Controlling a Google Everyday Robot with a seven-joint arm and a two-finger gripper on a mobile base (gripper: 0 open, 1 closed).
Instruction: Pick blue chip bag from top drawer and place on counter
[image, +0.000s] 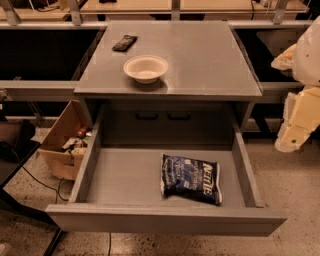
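The blue chip bag (191, 178) lies flat on the floor of the open top drawer (125, 175), right of middle and close to the front panel, white lettering facing up. The counter (200, 55) is the grey tabletop directly above and behind the drawer. My gripper (296, 125) is the cream-coloured part at the right edge of the camera view, outside the drawer's right wall and above the floor, well apart from the bag. It holds nothing that I can see.
A white bowl (145, 68) stands on the counter's front left. A small black packet (125, 42) lies at its back left. A cardboard box (65, 142) with clutter sits on the floor left of the drawer. A grey panel with two dark handles (162, 115) is behind the drawer.
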